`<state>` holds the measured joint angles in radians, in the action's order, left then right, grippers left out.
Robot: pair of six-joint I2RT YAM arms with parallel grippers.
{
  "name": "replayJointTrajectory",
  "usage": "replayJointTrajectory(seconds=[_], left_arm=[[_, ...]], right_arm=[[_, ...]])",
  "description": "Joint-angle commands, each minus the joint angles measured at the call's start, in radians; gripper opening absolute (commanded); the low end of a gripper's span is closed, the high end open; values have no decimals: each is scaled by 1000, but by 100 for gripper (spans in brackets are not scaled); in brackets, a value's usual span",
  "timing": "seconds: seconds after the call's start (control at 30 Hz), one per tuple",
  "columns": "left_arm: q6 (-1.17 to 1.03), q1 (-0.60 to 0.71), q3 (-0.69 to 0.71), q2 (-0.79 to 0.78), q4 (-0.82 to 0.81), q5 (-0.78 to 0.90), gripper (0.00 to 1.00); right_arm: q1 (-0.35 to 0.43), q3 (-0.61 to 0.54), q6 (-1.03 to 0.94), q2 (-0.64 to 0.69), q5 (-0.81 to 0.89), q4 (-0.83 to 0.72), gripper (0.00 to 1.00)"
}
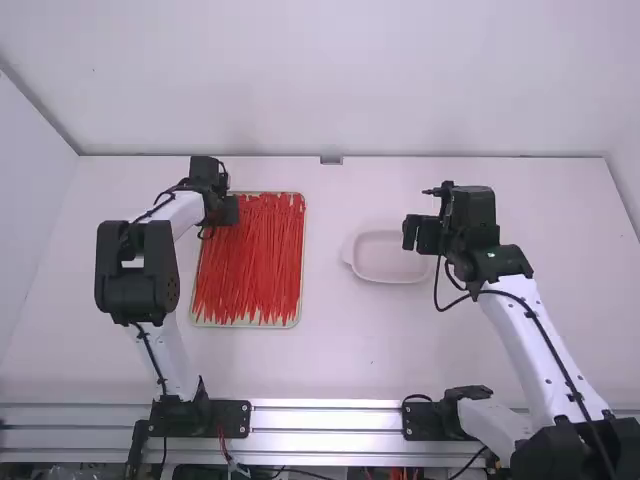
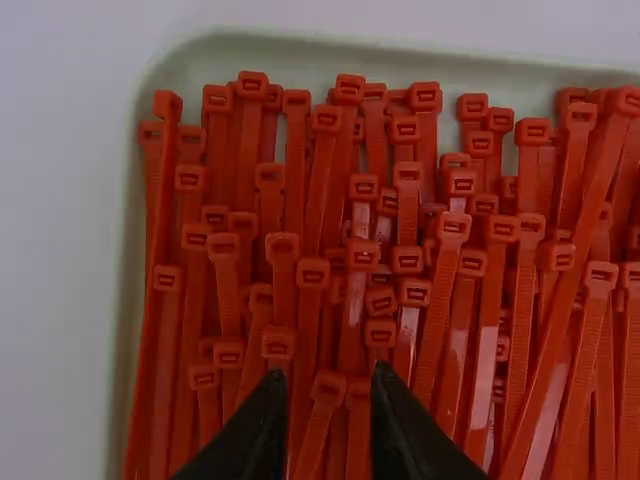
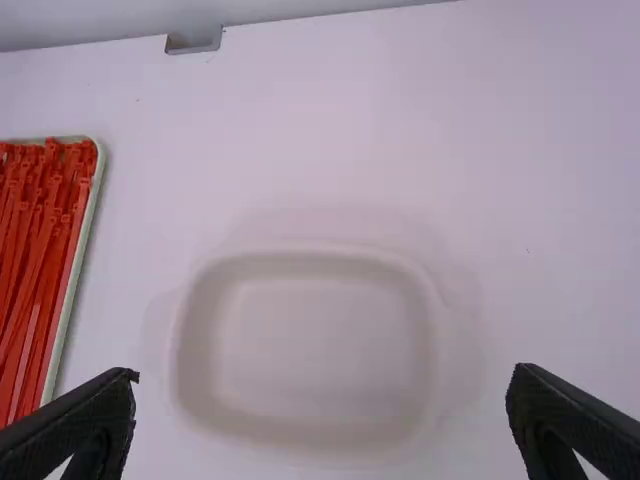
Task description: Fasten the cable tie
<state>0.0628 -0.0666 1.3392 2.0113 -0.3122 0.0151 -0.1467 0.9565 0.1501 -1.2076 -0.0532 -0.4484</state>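
The left gripper (image 2: 325, 415) sits low over the tray's (image 2: 300, 50) upper left corner in the high view. Its fingers (image 2: 262, 430) are parted and straddle a few orange cable ties (image 2: 400, 200) without visibly clamping any. The ties lie heaped lengthwise in the tray, left of centre. The right gripper (image 3: 322, 380) hangs spread wide above the white bowl (image 3: 310, 340), right of centre, holding nothing. No tie is lifted out or looped yet, so picking, threading and tightening all appear still to do.
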Motion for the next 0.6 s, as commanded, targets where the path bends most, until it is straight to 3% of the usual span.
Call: replayJointTrajectory(seconds=[0.0,0.27,0.57], left_arm=[[-8,0,-8,2,3,11,22],[-6,5,-86,2,102,11,20],[-7,5,-90,2,107,11,18]], right_arm=[[2,42,0,10,2,-3,99],[2,42,0,10,2,-4,99],[1,42,3,10,2,-2,99]])
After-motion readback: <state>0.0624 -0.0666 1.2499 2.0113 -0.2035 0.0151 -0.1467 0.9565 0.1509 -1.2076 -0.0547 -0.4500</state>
